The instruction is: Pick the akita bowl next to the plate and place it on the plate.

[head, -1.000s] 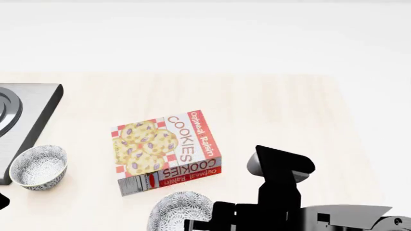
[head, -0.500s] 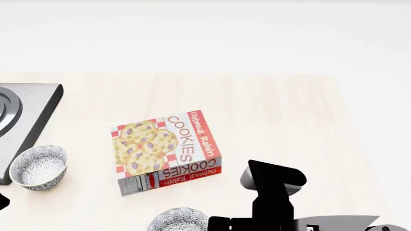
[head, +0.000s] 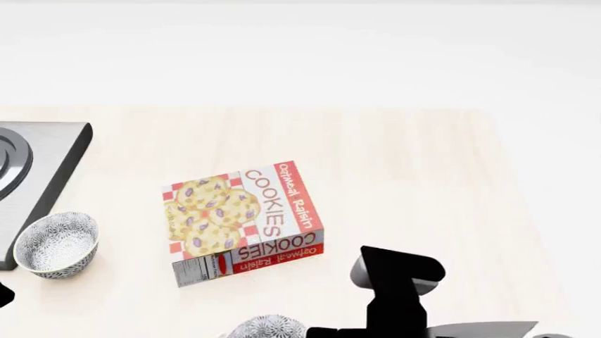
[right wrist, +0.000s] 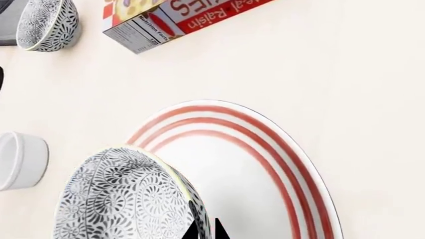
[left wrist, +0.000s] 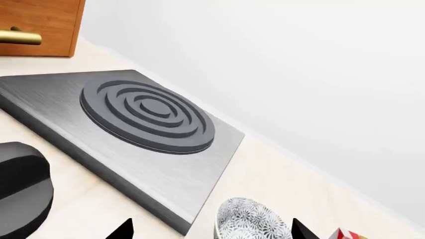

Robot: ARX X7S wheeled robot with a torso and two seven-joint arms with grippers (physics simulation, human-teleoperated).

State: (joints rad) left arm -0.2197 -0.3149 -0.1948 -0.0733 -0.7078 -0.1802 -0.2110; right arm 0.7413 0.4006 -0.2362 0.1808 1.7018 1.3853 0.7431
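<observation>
Desk [head: 404, 162]: pale wood, white wall behind.
Bowl [right wrist: 123, 199]: clamped at its rim by right tool [right wrist: 204, 230], held over plate [right wrist: 265, 179].
Plate: on desk, near cookie box [head: 246, 222].
Second bowl [head: 56, 244]: beside hob [left wrist: 133, 134], well apart.
White cup [right wrist: 20, 159]: next to plate.
Left tool: barely in view, grip state can't tell.

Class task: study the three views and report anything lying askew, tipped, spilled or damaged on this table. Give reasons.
Nothing is spilled or broken. The patterned grey-and-white akita bowl hangs tilted in the right gripper, above the red-striped white plate. The cookies box lies flat, skewed to the table edge.
</observation>
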